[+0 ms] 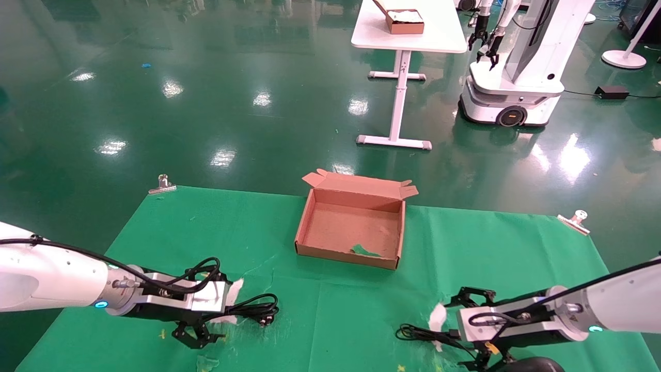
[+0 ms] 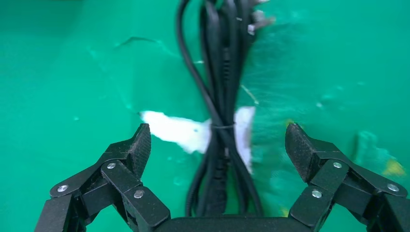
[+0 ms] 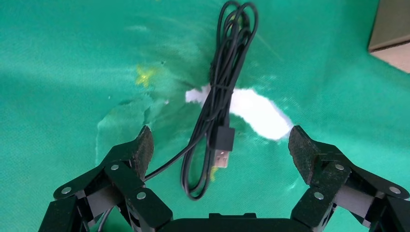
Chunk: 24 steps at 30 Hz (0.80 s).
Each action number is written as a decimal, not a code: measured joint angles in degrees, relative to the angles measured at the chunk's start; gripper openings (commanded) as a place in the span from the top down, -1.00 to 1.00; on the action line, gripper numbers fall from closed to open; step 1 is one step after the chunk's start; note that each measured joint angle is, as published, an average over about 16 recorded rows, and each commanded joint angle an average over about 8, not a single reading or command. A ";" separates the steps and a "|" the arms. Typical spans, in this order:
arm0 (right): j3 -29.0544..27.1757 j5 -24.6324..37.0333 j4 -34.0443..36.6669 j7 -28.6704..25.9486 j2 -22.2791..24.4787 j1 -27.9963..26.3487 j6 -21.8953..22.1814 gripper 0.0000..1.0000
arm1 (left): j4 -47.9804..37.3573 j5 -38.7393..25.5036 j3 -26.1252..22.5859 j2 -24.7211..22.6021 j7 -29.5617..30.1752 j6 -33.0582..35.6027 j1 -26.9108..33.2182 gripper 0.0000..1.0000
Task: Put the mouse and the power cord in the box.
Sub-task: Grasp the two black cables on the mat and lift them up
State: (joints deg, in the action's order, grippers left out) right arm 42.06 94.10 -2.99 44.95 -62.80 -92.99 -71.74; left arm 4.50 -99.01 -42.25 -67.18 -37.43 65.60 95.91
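The brown cardboard box [image 1: 345,253] lies open in the middle of the green cloth with a green scrap [image 1: 364,251] on its floor. The power cord [image 1: 254,309] [image 2: 220,92], a tied black bundle, lies on the cloth to the box's front left. My left gripper [image 1: 214,320] [image 2: 217,142] hovers open over it, one finger on each side, not touching. The mouse [image 1: 532,365] shows at the bottom edge under my right arm. Its thin looped cable [image 1: 419,333] [image 3: 227,72] and USB plug [image 3: 221,145] lie between the spread fingers of my open right gripper [image 1: 465,330] [image 3: 222,145].
White patches [image 1: 438,316] show where the cloth is torn under both cables. Metal clips [image 1: 162,183] [image 1: 575,219] pin the cloth's far corners. Across the green floor stand a white table [image 1: 408,31] with a smaller box [image 1: 405,20] and another robot [image 1: 516,77].
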 measured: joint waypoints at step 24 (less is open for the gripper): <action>0.03 0.06 2.20 1.75 0.79 -0.56 -0.88 1.00 | -2.32 -0.40 -0.22 -1.20 -1.62 -2.11 0.27 1.00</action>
State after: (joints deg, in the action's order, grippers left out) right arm 42.08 94.15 -0.79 46.70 -62.01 -93.54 -72.63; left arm 2.18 -99.42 -42.47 -68.38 -39.04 63.49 96.18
